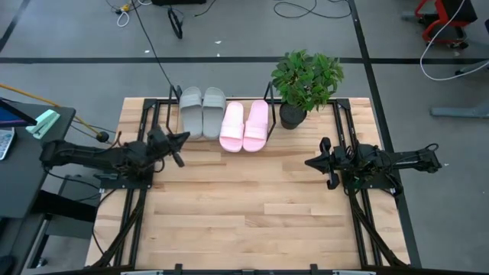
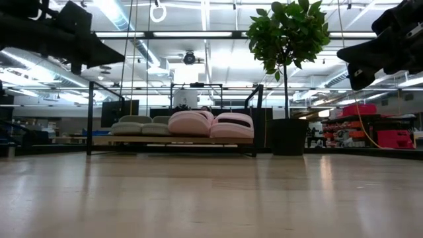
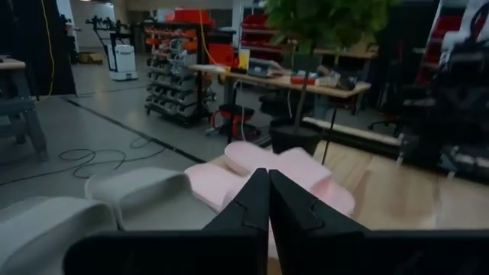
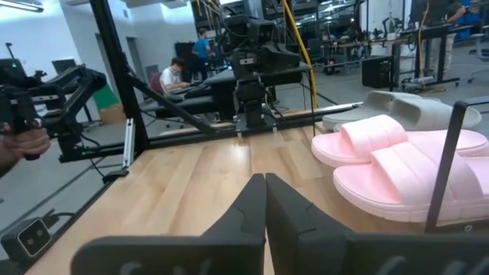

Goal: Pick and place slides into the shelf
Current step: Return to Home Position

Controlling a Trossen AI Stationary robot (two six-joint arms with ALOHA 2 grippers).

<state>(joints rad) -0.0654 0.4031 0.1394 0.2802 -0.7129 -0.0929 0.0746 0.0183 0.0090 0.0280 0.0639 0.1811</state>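
Four slides are set side by side on the shelf at the far edge of the table: grey slides toward the left arm, pink slides beside the plant. The left claw is held near the grey slides, fingers pressed together. The right claw is held well apart from them, fingers likewise together.

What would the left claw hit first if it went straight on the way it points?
Probably the nearer pink slide, dead ahead of the left claw; depth is unclear.
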